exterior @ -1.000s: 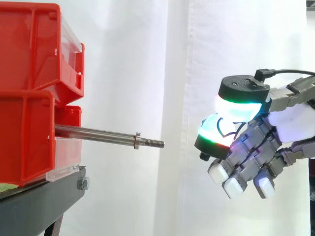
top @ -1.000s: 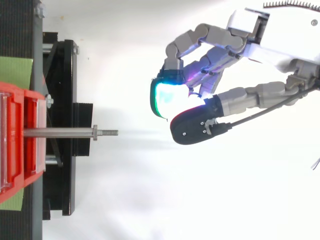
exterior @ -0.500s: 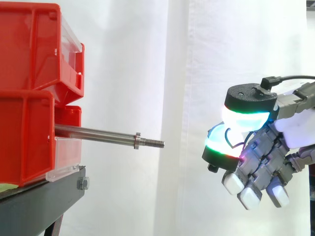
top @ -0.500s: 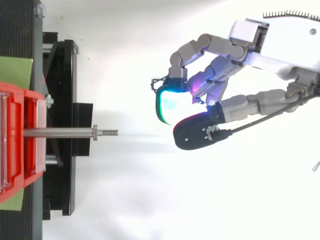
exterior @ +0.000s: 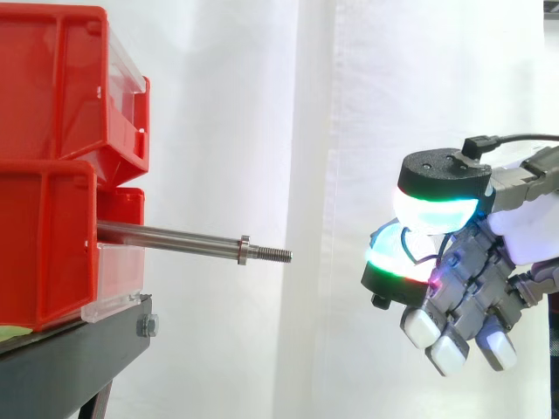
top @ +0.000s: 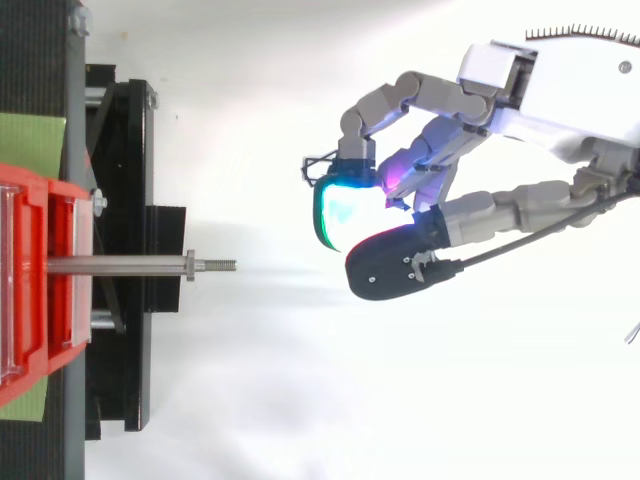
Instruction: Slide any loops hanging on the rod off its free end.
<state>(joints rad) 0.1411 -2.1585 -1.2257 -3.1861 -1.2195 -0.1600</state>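
The hand (exterior: 463, 279) hangs in the air at the right, well apart from the stand, with its fingers curled. Two glowing pads (exterior: 432, 208) are brought close, one above the other in the side view, and they pinch a thin dark loop (exterior: 407, 253). In the top view a bit of that loop (top: 314, 164) pokes out beside the cyan fingertip. At the far left two red bins are stacked on the black stand (exterior: 79, 358): the upper bin (exterior: 52, 78) sits on the lower bin (exterior: 44, 244), which has a clear panel (exterior: 118, 279) across its front. From above, a green sheet (top: 30, 145) shows under the bins at the stand's left edge. The rod (exterior: 170, 236) comes out of the lower bin's front and runs right, dipping slightly, past the stand's right edge. Near its free end sits a collar (exterior: 244, 250), and beyond that a short threaded tip (exterior: 272, 254) points toward the hand. The loop is off the rod, well to the right of the tip, with open space and the white curtain (exterior: 262, 131) between them. In the top view the pads lie a little off the rod's line.
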